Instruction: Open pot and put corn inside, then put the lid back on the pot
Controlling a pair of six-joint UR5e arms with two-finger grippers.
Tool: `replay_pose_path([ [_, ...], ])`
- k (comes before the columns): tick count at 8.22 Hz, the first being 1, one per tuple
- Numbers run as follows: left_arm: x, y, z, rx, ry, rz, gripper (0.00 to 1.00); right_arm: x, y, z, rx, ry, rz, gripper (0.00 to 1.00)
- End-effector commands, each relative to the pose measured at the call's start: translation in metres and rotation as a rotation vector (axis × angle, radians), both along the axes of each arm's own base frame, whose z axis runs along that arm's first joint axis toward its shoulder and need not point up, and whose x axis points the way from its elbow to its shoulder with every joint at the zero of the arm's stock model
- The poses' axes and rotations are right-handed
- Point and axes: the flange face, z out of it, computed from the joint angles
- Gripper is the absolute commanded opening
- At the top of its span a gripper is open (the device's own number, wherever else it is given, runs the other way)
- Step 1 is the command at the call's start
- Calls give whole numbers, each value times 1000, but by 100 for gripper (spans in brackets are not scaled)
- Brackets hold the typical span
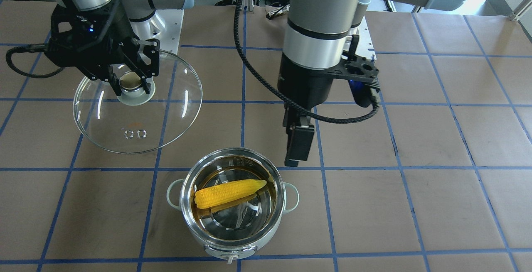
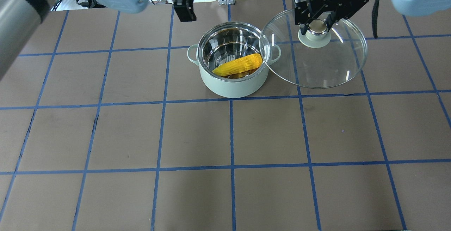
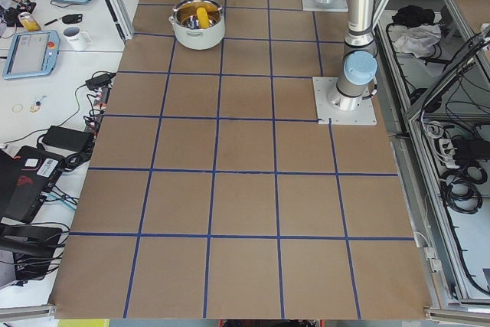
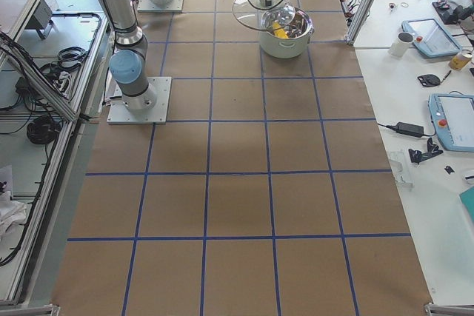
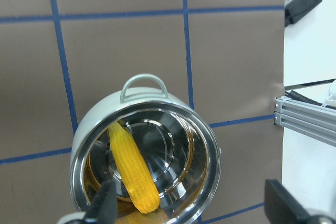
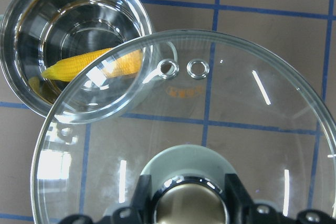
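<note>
Seen from overhead, the left gripper [image 2: 185,14] hangs at the pot's 10 o'clock, apart from it; the wrist camera shows its jaws spread wide with nothing between them. Next, the pot [image 2: 232,84] stands open on the brown table [image 2: 225,135], mint-green outside and mirror-bright steel inside. The corn [image 2: 239,65] lies in the pot, bright yellow and ribbed with kernels; its long axis runs from 8 o'clock to 2 o'clock, the tapered tip pointing to 8 o'clock. At the pot's 3 o'clock is the clear glass lid [image 2: 324,68], its edge overlapping the pot's rim; the right gripper [image 2: 317,27] has its jaws clamped on the lid's round knob [image 2: 318,25].
</note>
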Motion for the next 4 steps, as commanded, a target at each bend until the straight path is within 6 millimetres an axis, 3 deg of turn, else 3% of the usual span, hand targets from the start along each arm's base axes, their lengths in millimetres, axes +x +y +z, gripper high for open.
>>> replay_pose_path([
  [1, 101, -8, 27, 19, -89, -126, 100, 85, -51, -44, -51, 25, 42, 16],
  [2, 113, 2, 28, 50, -122, -235, 100, 119, -64, -70, -74, 4, -10, 16],
  [4, 116, 9, 19, 105, -199, -432, 100, 136, -94, -100, -87, -23, -54, 16],
])
